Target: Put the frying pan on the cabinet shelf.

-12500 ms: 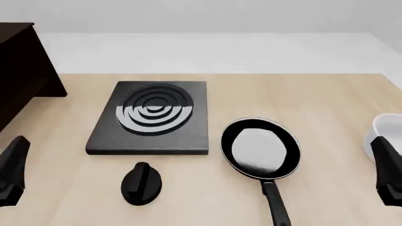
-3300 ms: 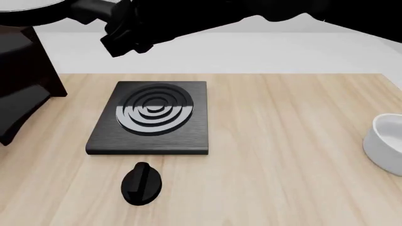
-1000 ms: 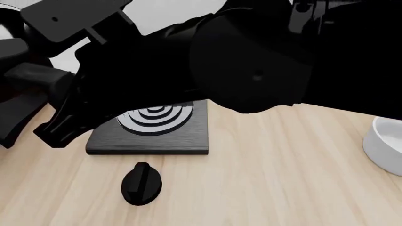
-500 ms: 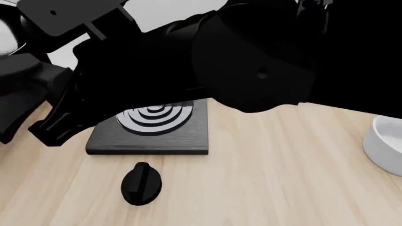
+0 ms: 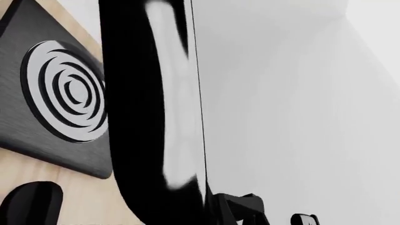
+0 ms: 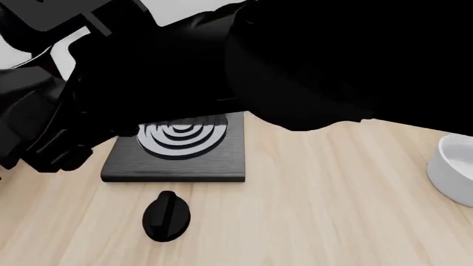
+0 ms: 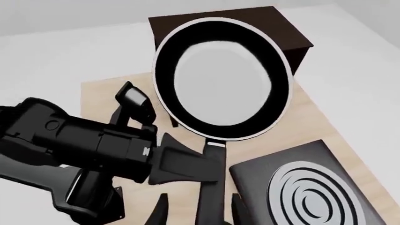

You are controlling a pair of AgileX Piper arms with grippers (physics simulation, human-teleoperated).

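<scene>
The frying pan (image 7: 223,77), black with a light-grey inside, hangs level over the dark cabinet (image 7: 292,33) in the right wrist view. Its long handle (image 7: 209,197) runs back between the fingers of my right gripper (image 7: 200,211), which is open around it. My left gripper (image 7: 209,166) comes in from the side, with its fingertips at the handle's root. Whether they pinch the handle does not show. The left wrist view is filled by the pan's black side (image 5: 144,117), seen edge-on and very close. In the front view the right arm (image 6: 310,61) hides the pan and the cabinet.
The black stove plate (image 6: 177,160) with its ring pattern lies on the wooden table, and the black oval knob (image 6: 166,216) sits in front of it. A white bowl (image 6: 451,172) stands at the right edge. The stove (image 7: 306,192) also shows beside the handle.
Both arms have shifted a little to the left in the front view, still covering the stove's back edge. Stove, knob and bowl have not moved.
</scene>
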